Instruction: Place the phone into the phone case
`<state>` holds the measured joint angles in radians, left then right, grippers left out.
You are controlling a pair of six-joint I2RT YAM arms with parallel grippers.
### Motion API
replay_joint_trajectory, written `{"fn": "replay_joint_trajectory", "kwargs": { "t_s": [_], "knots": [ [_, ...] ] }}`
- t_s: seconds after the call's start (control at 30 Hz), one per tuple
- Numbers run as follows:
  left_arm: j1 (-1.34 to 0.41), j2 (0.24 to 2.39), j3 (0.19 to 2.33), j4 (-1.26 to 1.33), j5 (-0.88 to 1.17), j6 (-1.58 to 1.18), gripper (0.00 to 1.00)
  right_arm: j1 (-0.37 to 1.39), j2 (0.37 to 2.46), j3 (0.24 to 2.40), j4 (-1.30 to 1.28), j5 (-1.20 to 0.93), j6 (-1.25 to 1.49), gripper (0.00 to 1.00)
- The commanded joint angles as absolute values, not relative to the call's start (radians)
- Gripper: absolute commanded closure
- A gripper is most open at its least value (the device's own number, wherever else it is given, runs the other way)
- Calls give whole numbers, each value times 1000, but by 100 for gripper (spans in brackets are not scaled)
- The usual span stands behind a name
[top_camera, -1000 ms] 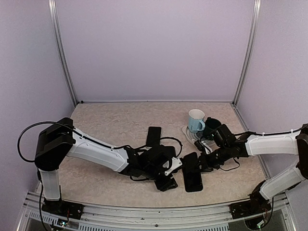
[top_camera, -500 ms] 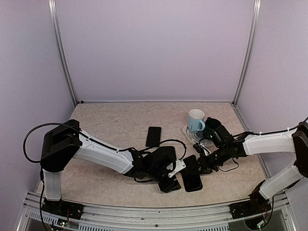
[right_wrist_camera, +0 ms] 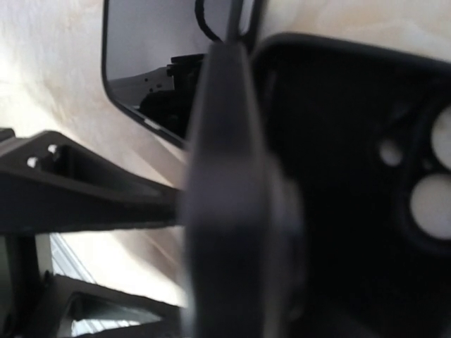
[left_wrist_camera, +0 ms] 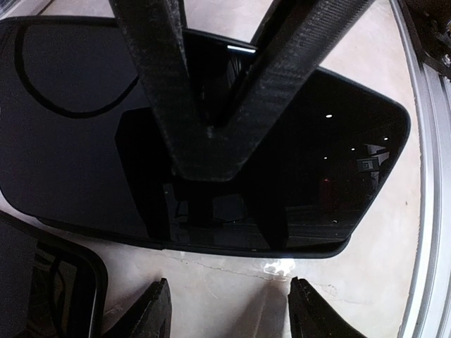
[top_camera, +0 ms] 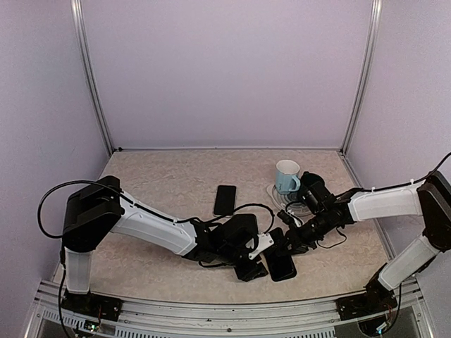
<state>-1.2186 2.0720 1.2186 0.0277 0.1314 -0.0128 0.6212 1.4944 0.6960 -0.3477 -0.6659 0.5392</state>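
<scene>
The black phone (top_camera: 282,266) lies flat on the table at front centre. In the left wrist view it fills the frame as a glossy slab (left_wrist_camera: 296,162), with two woven-pattern bars crossing over it in a V. My left gripper (top_camera: 258,263) is open and empty right beside the phone's long edge, with its tips (left_wrist_camera: 234,313) on bare table. My right gripper (top_camera: 289,244) is at the phone's far end, shut on the black phone case (top_camera: 277,238). The case's inside and camera holes (right_wrist_camera: 352,176) show very close beside a blurred finger (right_wrist_camera: 225,211). The phone's screen (right_wrist_camera: 148,63) shows beyond it.
A second black phone (top_camera: 225,200) lies further back. Another black slab (top_camera: 246,272) lies under my left gripper and also shows in the left wrist view (left_wrist_camera: 42,282). A light blue mug (top_camera: 287,176), a black cup (top_camera: 311,184) and cables stand at the back right. The metal front rail (left_wrist_camera: 431,211) is close.
My right gripper has barely moved with the case, still at the phone's far end. My left gripper has shifted slightly right, closer to the phone. The phone has turned a little.
</scene>
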Motion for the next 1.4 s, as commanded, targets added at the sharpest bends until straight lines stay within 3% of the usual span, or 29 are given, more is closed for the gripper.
{"fn": "replay_joint_trajectory", "kwargs": {
  "t_s": [0.0, 0.17, 0.33, 0.43, 0.57, 0.67, 0.97, 1.1, 1.37],
  "knots": [
    [-1212, 2122, 1215, -8, 121, -10, 43, 626, 1524, 712, -401, -627, 504, 97],
    [-1205, 2115, 1211, -8, 119, -11, 43, 626, 1519, 731, -470, -547, 497, 76],
    [-1196, 2115, 1205, -8, 106, -6, 43, 626, 1505, 757, -505, -495, 486, 66],
    [-1182, 2117, 1201, -8, 101, -8, 43, 627, 1522, 753, -491, -494, 478, 68],
    [-1160, 2116, 1197, -8, 102, -10, 43, 627, 1542, 740, -485, -495, 459, 91],
    [-1151, 2113, 1196, -8, 106, -11, 44, 633, 1556, 738, -499, -491, 438, 100],
    [-1145, 2123, 1201, -9, 83, -11, 44, 656, 1597, 735, -579, -426, 427, 100],
    [-1139, 2098, 1191, -8, 77, -5, 44, 658, 1570, 764, -640, -355, 454, 85],
    [-1139, 2103, 1205, -20, 81, -4, 44, 665, 1522, 904, -735, -314, 444, 73]
  ]
}}
